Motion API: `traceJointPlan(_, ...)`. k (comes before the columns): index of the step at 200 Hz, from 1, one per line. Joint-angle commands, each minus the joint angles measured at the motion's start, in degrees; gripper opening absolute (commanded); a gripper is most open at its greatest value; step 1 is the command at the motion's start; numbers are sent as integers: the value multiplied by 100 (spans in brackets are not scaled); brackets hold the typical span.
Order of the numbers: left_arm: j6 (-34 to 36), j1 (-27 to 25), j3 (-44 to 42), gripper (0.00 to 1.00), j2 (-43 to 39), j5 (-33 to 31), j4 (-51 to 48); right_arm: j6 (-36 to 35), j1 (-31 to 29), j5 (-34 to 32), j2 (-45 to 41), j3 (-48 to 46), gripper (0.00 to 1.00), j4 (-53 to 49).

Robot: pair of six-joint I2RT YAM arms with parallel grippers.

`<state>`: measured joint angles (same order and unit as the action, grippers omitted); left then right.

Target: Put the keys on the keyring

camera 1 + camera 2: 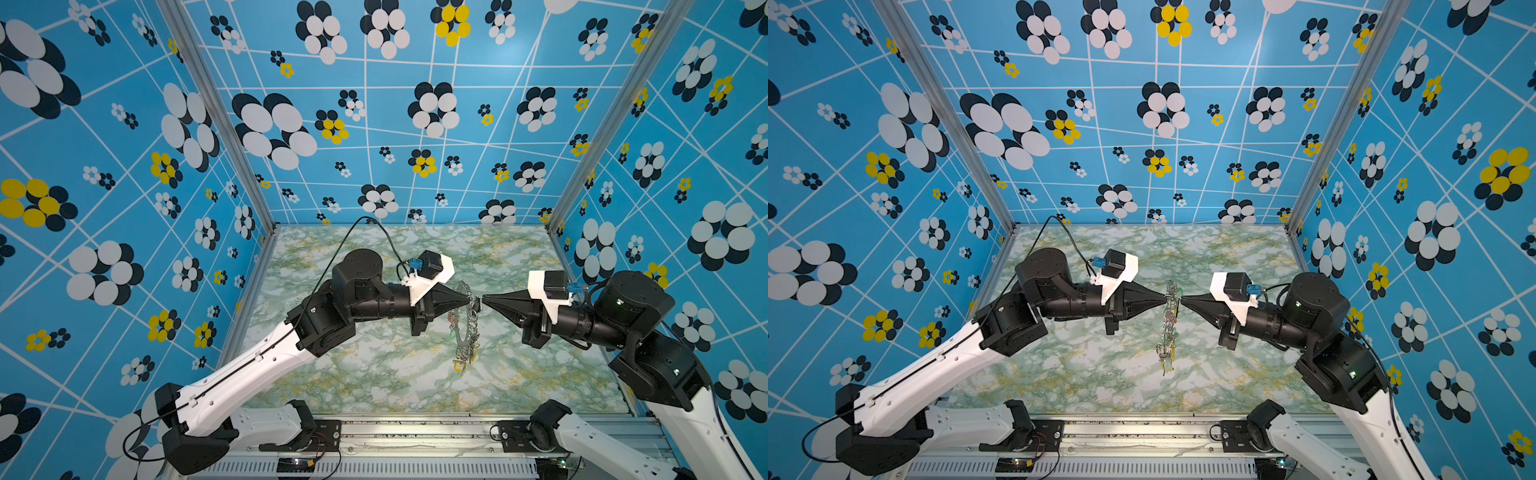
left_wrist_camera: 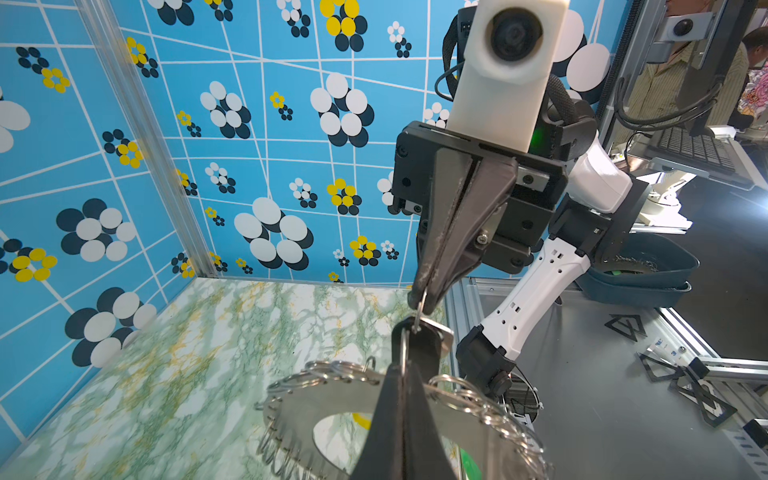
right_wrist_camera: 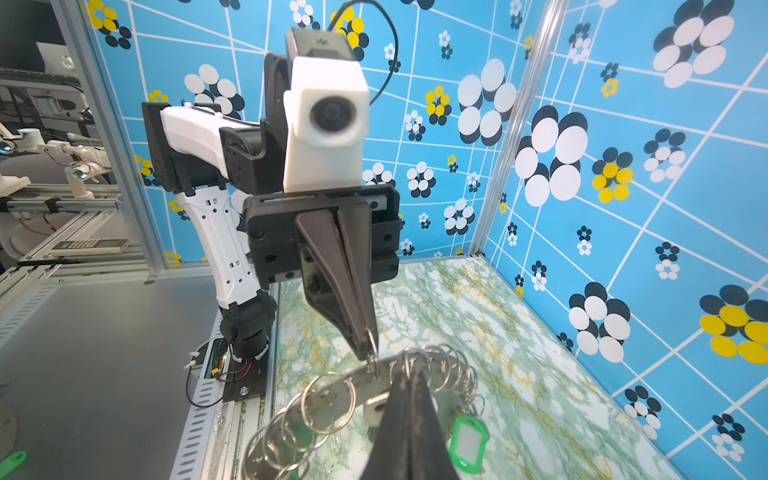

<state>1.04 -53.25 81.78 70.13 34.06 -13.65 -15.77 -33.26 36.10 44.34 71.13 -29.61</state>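
**Operator:** How do your end effectors stand?

**Robot:** My left end effector (image 3: pixel 368 351) is clamped fully shut on one wire loop (image 3: pixel 376 338) at the rim of the keyring (image 1: pixel 462 332). My right end effector (image 2: pixel 424 300) meets it tip to tip. Its jaws are parted only narrowly, with the small ring (image 2: pixel 420 311) of the key (image 2: pixel 432 345) between the tips. Whether they pinch it I cannot tell.

**Operator:** And where do the things lie?

**Robot:** The keyring hangs from my left tips over the table (image 1: pixel 374 374), its flat face crosswise to the line of my two arms. The key, with its black tag, dangles just below my right tips, right at the rim beside the held loop. Its long axis points down toward the disc. My right arm is nearer the key, so I judge the threading falls to it.
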Motion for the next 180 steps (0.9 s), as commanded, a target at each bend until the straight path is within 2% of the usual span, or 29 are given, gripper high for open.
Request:
traceJointPlan(1,-24,14,-56,0,-181,47,396,39,-18,-2,-9,130,27,15)
traceJointPlan(81,-16,1,-83,0,-207,55,398,155,-19,183,113,120,20,262)
traceJointPlan(180,57,16,-92,0,-226,-15,381,146,-23,188,153,131,2,243)
